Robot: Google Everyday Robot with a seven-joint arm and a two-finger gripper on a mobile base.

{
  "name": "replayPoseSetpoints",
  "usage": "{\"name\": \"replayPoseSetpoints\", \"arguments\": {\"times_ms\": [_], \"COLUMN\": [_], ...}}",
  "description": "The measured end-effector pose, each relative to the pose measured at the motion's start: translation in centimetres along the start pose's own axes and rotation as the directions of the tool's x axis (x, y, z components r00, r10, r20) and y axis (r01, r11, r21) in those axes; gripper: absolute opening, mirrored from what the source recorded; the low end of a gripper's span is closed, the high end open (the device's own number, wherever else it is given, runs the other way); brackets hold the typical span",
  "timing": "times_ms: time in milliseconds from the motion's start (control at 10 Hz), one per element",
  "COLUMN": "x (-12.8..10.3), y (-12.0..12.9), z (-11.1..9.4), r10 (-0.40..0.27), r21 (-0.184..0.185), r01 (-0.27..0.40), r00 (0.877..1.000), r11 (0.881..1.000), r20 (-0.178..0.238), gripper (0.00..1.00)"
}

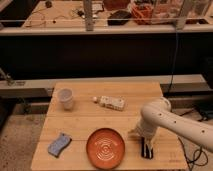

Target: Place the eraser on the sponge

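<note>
Camera view: sponge [59, 144] lies flat at the front-left of the counter [85, 120], just left of the orange plate [90, 146], with nothing on top of it. The end effector [146, 152] is just above the counter surface on the far side of the plate, front-right, hanging from the white arm [165, 120]. It reads as one dark shape, so I cannot tell its state, or whether it holds anything. I can't single out the eraser for sure. It may be that dark shape at the arm's tip, and I wouldn't rule out the whitish speckled block [112, 103] mid-counter beside the white cup [65, 98]. Either way the sponge is well apart from the end effector, with the whole plate between them. Handling, as a judgement: an eraser should be light, fairly stiff and grippy rather than slippery, and not fragile, so take it across the short width near the middle to keep it level. The sponge is the tricky part — soft, light, wavy-edged and a small landing area. It will likely give or skid if pushed, so the eraser should come down centred and low, not dropped from height.
</note>
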State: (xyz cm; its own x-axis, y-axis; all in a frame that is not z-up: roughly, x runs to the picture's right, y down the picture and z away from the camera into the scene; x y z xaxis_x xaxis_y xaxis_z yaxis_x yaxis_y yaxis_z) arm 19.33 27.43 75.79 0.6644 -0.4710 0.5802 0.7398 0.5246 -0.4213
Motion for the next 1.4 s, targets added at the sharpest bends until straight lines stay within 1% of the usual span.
{"name": "replayPoseSetpoints", "arguments": {"times_ms": [1400], "x": [-0.17], "y": [0.09], "z": [0.05], "r10": [-0.009], "r21": [0.004], "r01": [0.009], "r00": [1.000], "r11": [1.000], "r20": [0.006], "gripper": [0.80]}}
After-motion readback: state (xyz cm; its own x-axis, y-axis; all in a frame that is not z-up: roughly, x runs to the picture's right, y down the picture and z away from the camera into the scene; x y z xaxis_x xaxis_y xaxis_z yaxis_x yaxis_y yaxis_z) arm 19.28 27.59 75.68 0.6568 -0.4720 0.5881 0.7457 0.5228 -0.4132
